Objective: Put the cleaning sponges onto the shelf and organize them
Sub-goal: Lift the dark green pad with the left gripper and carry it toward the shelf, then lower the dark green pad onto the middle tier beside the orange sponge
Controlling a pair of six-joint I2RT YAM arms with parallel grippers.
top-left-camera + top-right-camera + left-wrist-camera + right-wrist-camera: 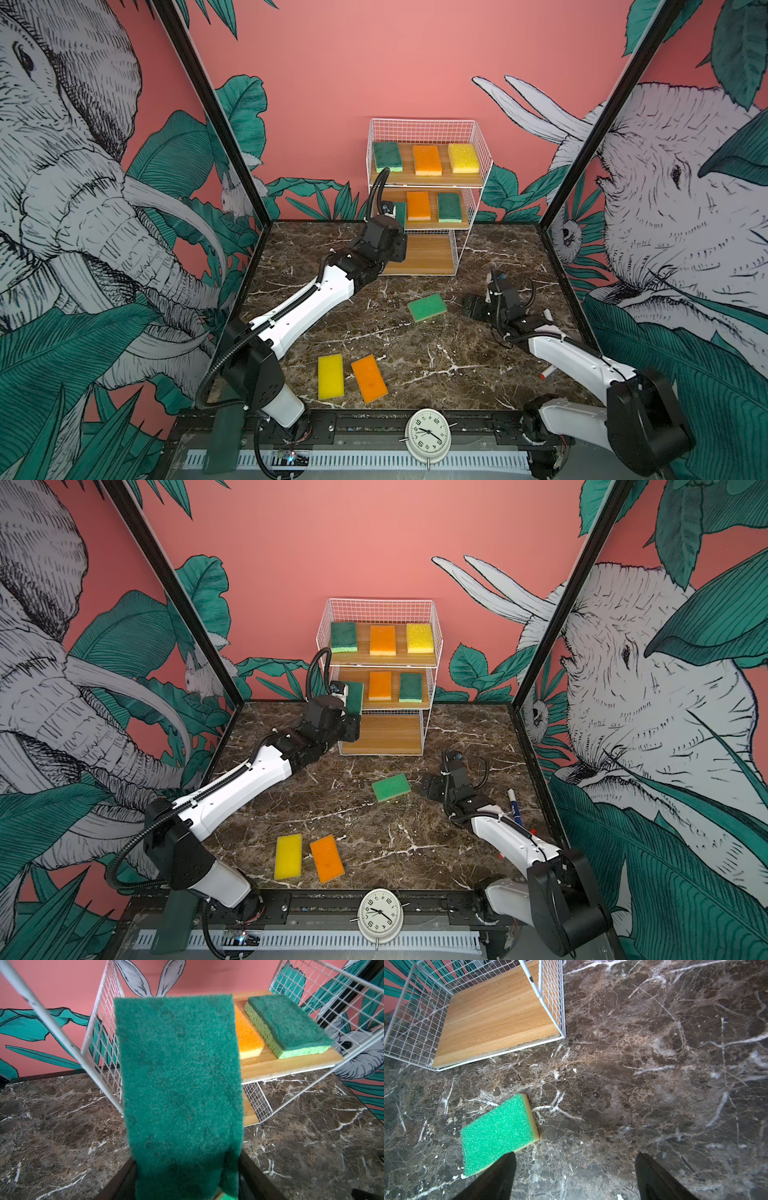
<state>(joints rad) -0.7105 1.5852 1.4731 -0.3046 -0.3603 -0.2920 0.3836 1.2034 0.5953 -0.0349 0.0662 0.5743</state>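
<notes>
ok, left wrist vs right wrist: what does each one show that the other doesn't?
Left wrist only: the dark green sponge clamped in the left gripper, filling mid-view, and behind it the middle board with an orange sponge and a green sponge on it. Right wrist only: the open, empty right gripper. Both: the white wire shelf, its bottom board (a sliver in the left wrist view), the light green sponge lying flat (a sliver there too) and the marble table.
</notes>
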